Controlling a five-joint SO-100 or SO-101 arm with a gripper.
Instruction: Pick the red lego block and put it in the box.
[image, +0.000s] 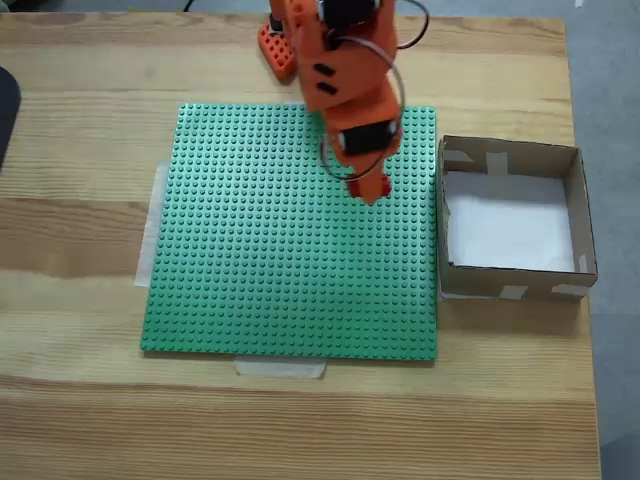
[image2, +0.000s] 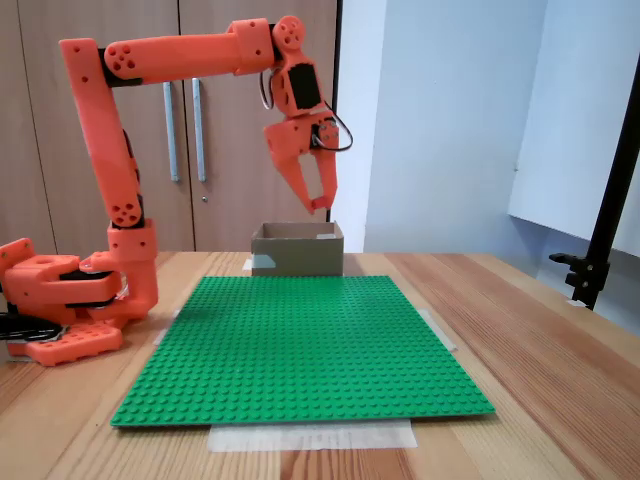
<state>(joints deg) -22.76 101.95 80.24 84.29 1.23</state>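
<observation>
Orange gripper (image2: 318, 203) hangs high above the green baseplate (image2: 300, 345), fingers pinched on the red lego block (image: 372, 189) (a small red bit at the tips in both fixed views). From above it sits over the baseplate's right part, just beside the cardboard box (image: 574, 210), not over it.

Bench (image: 90, 420): pale wood planks. Green baseplate (image: 260, 260): studded, square, taped at left and lower edges, lay at centre. Box (image: 578, 215): brown cardboard, white floor, pale tape patches, stood just beside the baseplate's right edge. Orange arm (image: 340, 70): reached from top; end effector (image: 371, 192) hung over the baseplate's upper right.
</observation>
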